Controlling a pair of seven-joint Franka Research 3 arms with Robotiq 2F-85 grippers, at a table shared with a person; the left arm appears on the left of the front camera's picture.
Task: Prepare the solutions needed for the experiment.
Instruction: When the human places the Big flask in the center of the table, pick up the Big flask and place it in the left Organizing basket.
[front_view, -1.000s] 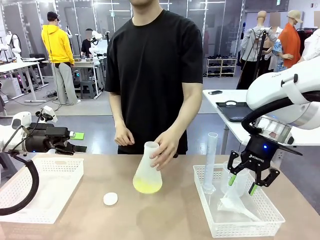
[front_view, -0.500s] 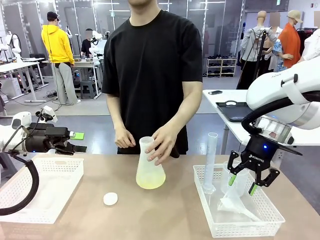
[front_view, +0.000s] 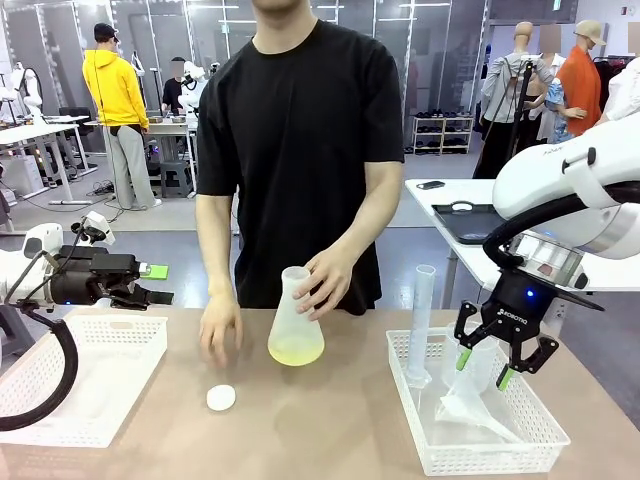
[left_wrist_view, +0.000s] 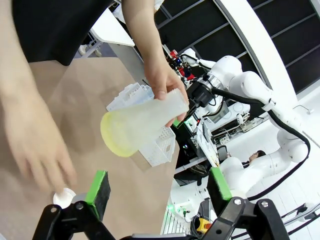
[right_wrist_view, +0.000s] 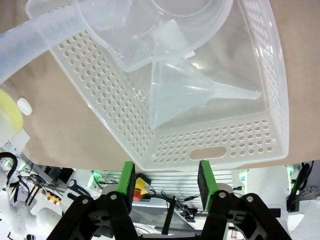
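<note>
Across the brown table (front_view: 335, 425), a person (front_view: 300, 150) stands at the far side with other workbenches behind. Both robot arms hold back at the sides. The left gripper (left_wrist_view: 159, 184) has its green pads spread wide with nothing between them, and it looks toward the flask from beside the left basket (front_view: 110, 323). The right gripper (front_view: 485, 368) hangs with its jaws apart and empty over the right basket (front_view: 480, 462), which holds a tall graduated cylinder (front_view: 423, 320) and a clear funnel (right_wrist_view: 185, 95).

The frosted conical flask (front_view: 295, 320) is at mid-table. One of the person's hands (front_view: 325, 285) grips it by the neck, while the other hand (front_view: 220, 332) is blurred low over the table near a small white cap (front_view: 221, 397). I cannot tell whether the flask's base touches the table.

The solutions (front_view: 296, 350) form a shallow pale yellow layer pooled in the flask's wide bottom. That little liquid should add only slight weight, though it will likely slosh if the flask is tipped or jerked. The flask looks like light, stiff plastic with smooth and probably slippery walls. The narrow neck just below the rim seems the soundest place to grip, since the cone widens too much lower down.

Its long axis runs close to vertical, with the open mouth pointing up and the broad base down.
</note>
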